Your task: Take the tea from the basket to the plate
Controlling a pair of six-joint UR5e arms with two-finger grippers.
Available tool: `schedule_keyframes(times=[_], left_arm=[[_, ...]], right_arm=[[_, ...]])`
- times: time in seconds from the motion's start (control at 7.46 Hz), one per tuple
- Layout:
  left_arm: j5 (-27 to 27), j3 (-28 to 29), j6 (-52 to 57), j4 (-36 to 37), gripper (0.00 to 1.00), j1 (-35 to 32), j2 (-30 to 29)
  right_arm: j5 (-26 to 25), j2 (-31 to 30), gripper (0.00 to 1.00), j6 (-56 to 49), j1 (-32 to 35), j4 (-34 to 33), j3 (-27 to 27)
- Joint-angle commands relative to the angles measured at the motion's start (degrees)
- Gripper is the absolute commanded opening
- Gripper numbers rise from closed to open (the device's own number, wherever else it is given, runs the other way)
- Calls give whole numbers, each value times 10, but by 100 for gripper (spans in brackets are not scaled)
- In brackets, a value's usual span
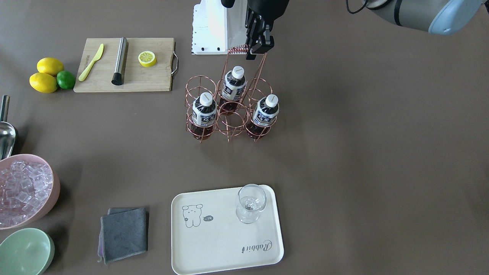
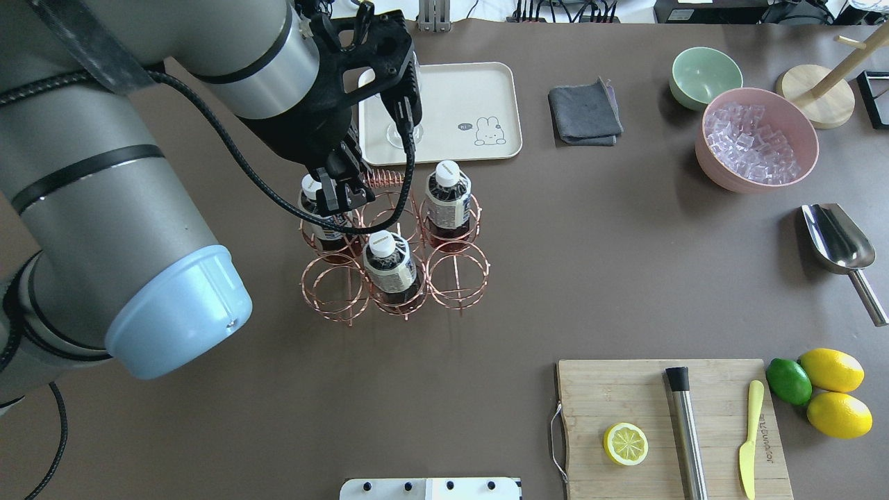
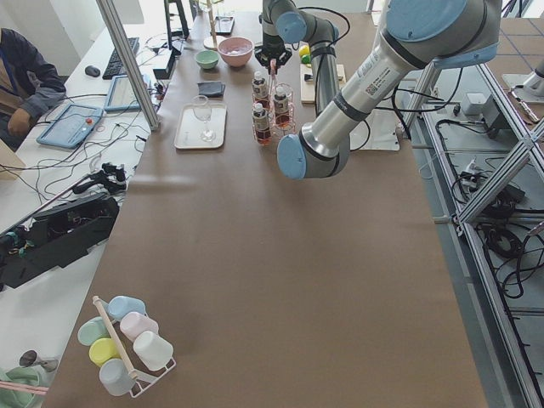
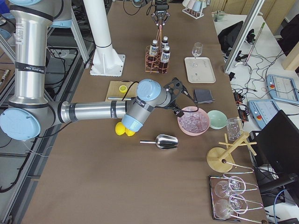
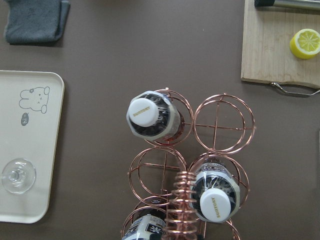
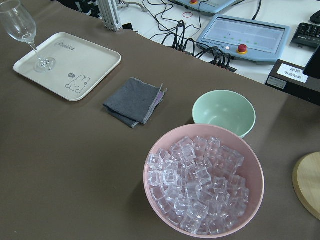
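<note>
Three tea bottles [image 1: 266, 110] stand in the wire basket [image 5: 218, 123], in the middle of the counter [image 1: 363, 152], a bit nearer the robot's edge. None is on the plate [image 1: 214, 244] yet. The plate lies by the edge far from the robot, and a wine glass [image 1: 250, 204] stands on it.

The left gripper [image 1: 259, 49] hangs at the basket's curly handle [image 1: 238, 49]. Its fingers hold the handle. The right gripper [image 4: 180, 95] is over the pink bowl of ice [image 4: 194, 122] near the robot's right end. Its fingers cannot be made out.

Each bottle looks small and full, so likely a bit heavy for its size. The plastic is smooth and may slip. The best hold is probably just under the white cap [image 1: 271, 100], since the rings hide the lower part. It should go straight up, as the handle wires are close.

The counter is flat and brown, with bare room between basket and plate. The glass could break, so the side by the bear drawing [image 1: 192, 215] seems safer.
</note>
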Motion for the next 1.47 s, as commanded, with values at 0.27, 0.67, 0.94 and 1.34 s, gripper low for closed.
schedule_keyframes(times=[0.27,0.67,0.94,1.34], left_arm=[[14,8,-7,-2,0,20,-2],[11,39,-9,-2,0,20,-21],[13,45,-38,-1,0,25,-31],[13,45,-83,6,0,30,-41]], right_arm=[[-52,39,99,228,-69,187,-17],[-211,40,99,284,-223,281,-6],[-312,41,99,327,-316,275,41],[-392,103,100,333,-390,191,61]])
